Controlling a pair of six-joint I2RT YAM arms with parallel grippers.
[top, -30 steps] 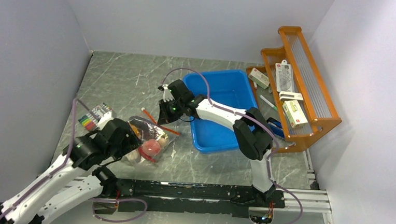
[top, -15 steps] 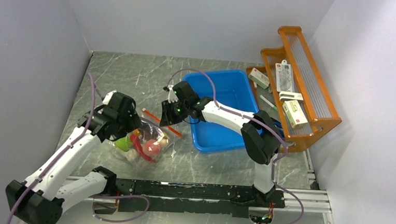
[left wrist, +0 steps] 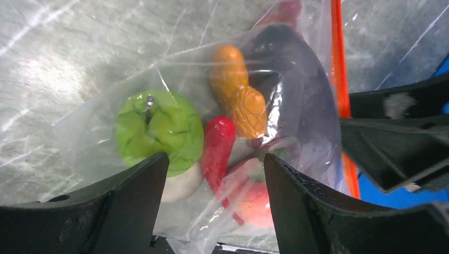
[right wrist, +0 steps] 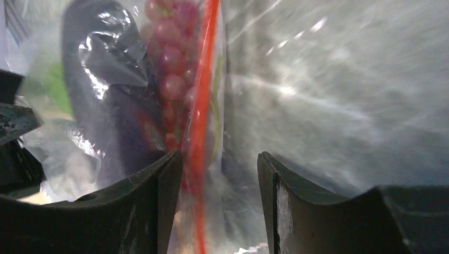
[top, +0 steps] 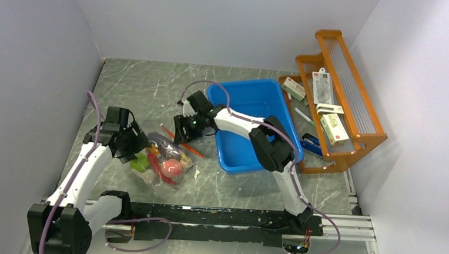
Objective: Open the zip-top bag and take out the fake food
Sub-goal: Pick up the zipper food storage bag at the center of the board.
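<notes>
Overhead: the zip-top bag lies between the left gripper and the right gripper, with the fake food inside.

Left wrist view only: the left fingers stand apart, clamping nothing, and the green ball is directly below them.

Right wrist view only: the right fingers stand apart. The zip strip runs through the gap, and the grapes are just beyond it.

A second ago the left gripper covered the bag's near end. The bag now lies to its right.

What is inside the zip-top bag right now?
Visible through the zip-top bag: green ball, orange piece, eggplant, long red piece, peach, grapes. A whitish piece is mostly hidden under the green ball.
</notes>
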